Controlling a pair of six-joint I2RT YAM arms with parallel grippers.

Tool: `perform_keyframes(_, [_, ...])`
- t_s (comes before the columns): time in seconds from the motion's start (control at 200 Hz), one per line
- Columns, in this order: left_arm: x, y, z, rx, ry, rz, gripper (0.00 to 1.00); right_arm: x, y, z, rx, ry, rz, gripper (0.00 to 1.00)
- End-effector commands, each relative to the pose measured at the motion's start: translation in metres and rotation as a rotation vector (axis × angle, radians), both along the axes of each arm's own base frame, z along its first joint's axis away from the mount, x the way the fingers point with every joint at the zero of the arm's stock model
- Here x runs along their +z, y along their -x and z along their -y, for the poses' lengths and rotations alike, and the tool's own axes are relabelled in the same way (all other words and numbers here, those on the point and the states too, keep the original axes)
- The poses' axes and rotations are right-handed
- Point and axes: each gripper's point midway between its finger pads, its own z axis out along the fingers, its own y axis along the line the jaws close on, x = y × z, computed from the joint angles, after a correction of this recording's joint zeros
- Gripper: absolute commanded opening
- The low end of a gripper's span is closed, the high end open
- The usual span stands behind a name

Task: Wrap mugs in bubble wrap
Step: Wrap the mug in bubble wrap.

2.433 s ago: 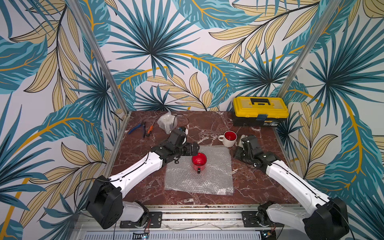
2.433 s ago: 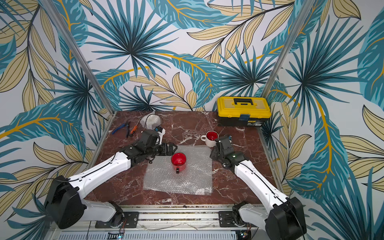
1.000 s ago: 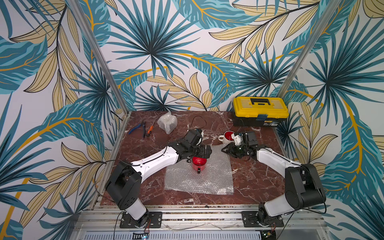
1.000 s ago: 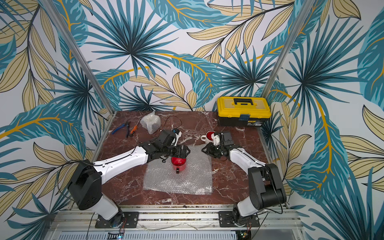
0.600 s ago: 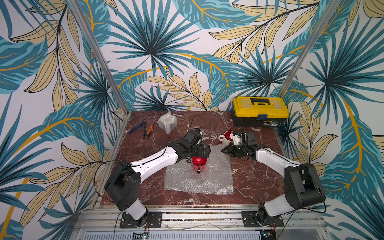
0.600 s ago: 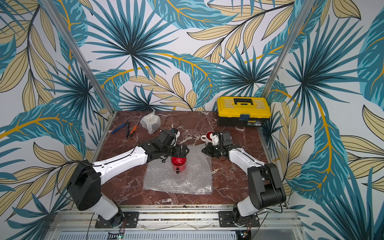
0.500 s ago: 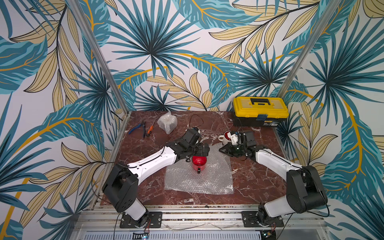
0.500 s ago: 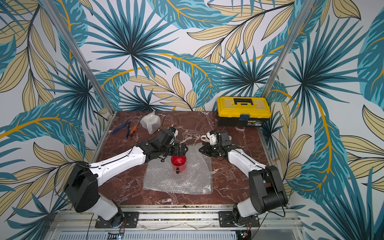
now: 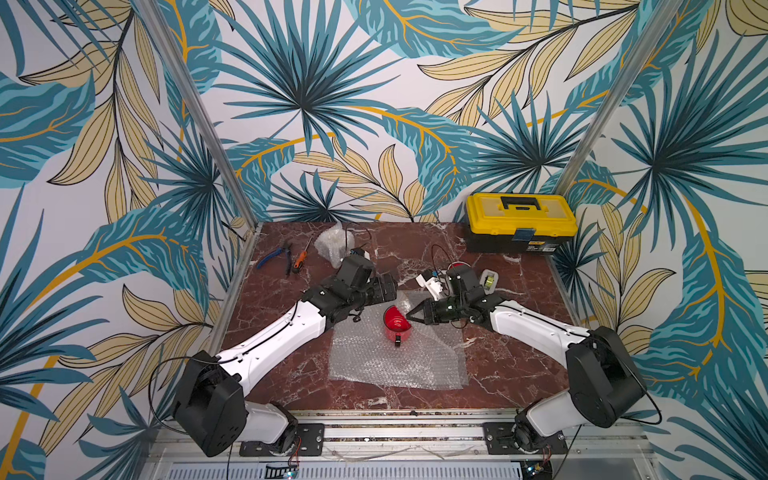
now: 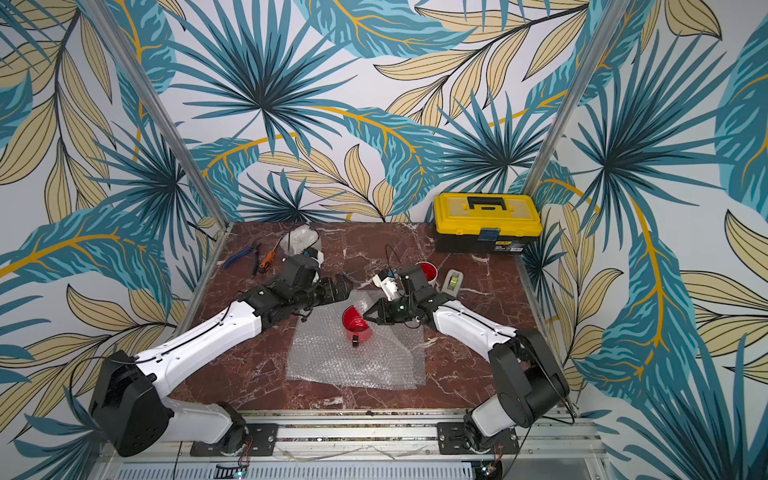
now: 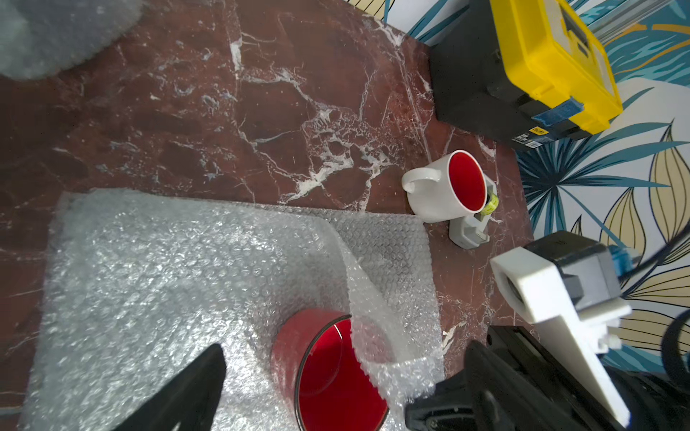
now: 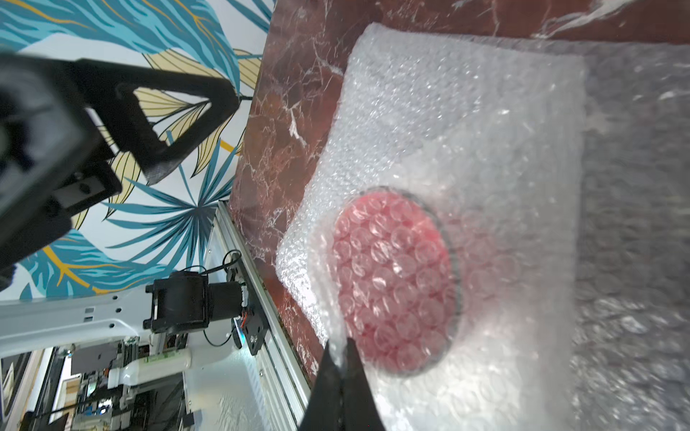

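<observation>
On the red-brown marble tabletop (image 9: 511, 374), the right gripper (image 9: 410, 317) pinches the far right corner of a clear, crinkly square sheet of bubble wrap (image 9: 390, 365). It holds that corner folded over the mouth of the glossy all-red ceramic mug (image 9: 395, 329), which stands upright near the sheet's far edge, handle toward the front rail. From the right wrist, the black fingertips (image 12: 325, 377) are seen pressed together on the film, and the mug's red inside shows through the bubbles. The left gripper (image 9: 390, 291) hovers spread wide just beyond the mug on the left side, holding nothing. The wrap looks featherlight, limp and slick. It would likely sag or spring back if let go, so corners and edges, pinched firmly, are the places to take it. The mug is hard, breakable and far heavier than the sheet. Its weight pins the wrap, yet a sideways tug could tip it, so the spread jaws would best steady it by wall or rim. A white mug with a red inside (image 11: 440, 190) stands off the sheet, just beside a small grey tape dispenser (image 11: 468, 233).
</observation>
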Motion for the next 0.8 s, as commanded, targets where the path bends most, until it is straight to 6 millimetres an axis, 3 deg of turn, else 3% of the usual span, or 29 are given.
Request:
perform_keyframes(0.0, [-0.013, 0.003, -0.001, -0.001, 0.002, -0.032, 1.0, -0.001, 0.008, -0.01, 0.072, 0.003, -0.003, 0.0])
perform_keyframes(0.391, [-0.061, 0.016, -0.004, -0.017, -0.04, -0.135, 0.93, -0.036, 0.016, -0.023, 0.135, 0.075, -0.064, 0.0])
perform_keyframes(0.796, [-0.09, 0.016, 0.007, -0.049, -0.037, -0.185, 0.93, -0.041, 0.019, -0.022, 0.142, 0.09, -0.061, 0.0])
